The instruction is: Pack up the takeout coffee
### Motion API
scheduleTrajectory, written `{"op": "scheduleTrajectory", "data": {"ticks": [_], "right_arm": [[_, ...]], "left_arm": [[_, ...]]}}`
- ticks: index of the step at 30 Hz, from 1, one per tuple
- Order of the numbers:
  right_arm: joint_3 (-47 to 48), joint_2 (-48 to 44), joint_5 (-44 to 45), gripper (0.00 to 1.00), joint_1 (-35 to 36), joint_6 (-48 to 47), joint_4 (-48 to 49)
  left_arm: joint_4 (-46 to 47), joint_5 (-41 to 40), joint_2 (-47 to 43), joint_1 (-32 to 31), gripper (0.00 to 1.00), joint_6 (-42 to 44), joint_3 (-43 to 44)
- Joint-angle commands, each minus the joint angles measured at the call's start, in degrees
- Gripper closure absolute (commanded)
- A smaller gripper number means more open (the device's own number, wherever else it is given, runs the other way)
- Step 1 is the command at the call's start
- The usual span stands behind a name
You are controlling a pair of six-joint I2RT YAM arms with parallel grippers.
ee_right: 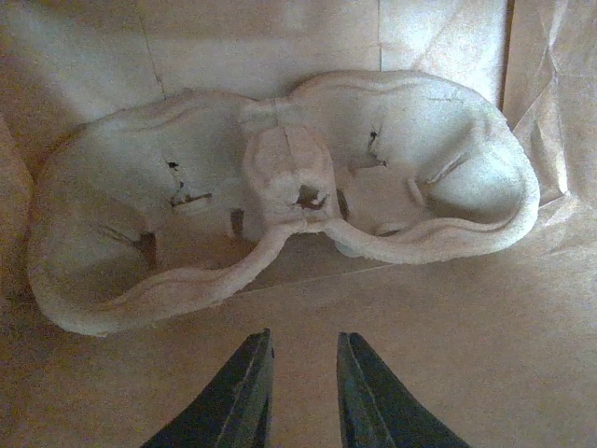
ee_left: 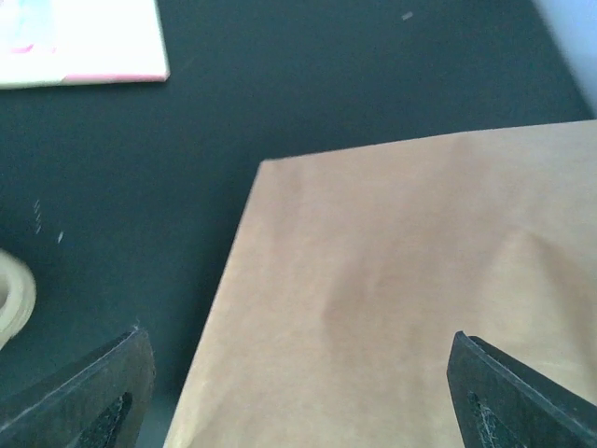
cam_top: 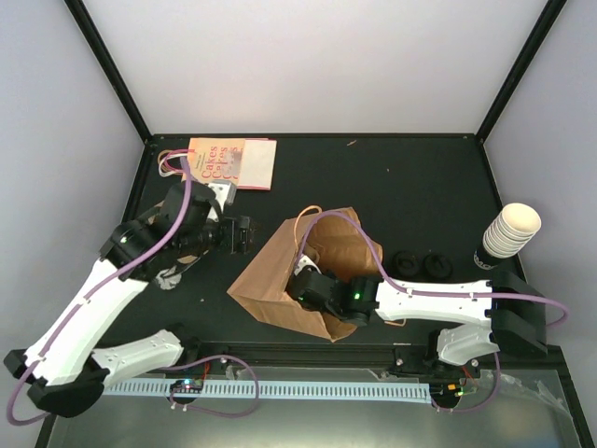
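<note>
No takeout coffee shows in any view. The brown paper bag [cam_top: 270, 275] lies mid-table with its mouth towards the right arm. My right gripper [ee_right: 303, 373] reaches inside it, jaws a small gap apart with nothing between them, just short of a pale moulded pulp tray [ee_right: 280, 196] with two empty wells resting on the bag's inner wall [ee_right: 438, 355]. My left gripper [cam_top: 242, 233] hangs at the bag's left side, open wide. In the left wrist view its fingertips [ee_left: 93, 392] sit at the frame's lower corners with the bag's outer face [ee_left: 401, 280] spanning between them, untouched.
A nested stack of lidless cream cups [cam_top: 508, 231] stands at the right edge. Two black lids [cam_top: 408, 264] lie right of the bag. A flat printed bag [cam_top: 229, 163] lies at the back left. A pale rounded edge [ee_left: 13, 299] shows at the left, unidentifiable.
</note>
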Motion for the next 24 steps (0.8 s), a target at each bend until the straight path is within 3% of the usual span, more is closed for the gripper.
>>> {"op": "scheduleTrajectory", "data": {"ticks": [1, 5, 9, 15, 19, 24], "right_arm": [[1.4, -0.3, -0.1, 0.77, 0.5, 0.0, 1.7], [1.4, -0.5, -0.2, 0.76, 0.5, -0.2, 1.9], [1.4, -0.8, -0.4, 0.76, 0.5, -0.4, 2.1], [1.5, -0.9, -0.6, 0.76, 0.5, -0.7, 1.9], [1.5, -0.9, -0.4, 0.77, 0.5, -1.0, 1.8], [1.3, -1.2, -0.2, 0.77, 0.5, -1.1, 2.2]], "left_arm": [[-5.6, 0.5, 3.5, 4.2, 0.11, -4.2, -2.8], [-5.3, -0.4, 6.1, 6.2, 0.12, -6.7, -7.3], [-2.3, -1.7, 7.8, 8.3, 0.21, -9.8, -13.6], [-0.9, -1.3, 8.2, 12.3, 0.47, -13.9, -19.7], [-6.4, -3.9, 8.2, 12.5, 0.67, -18.4, -20.2], [-12.7, -4.7, 8.4, 12.5, 0.86, -22.9, -22.1]]}}
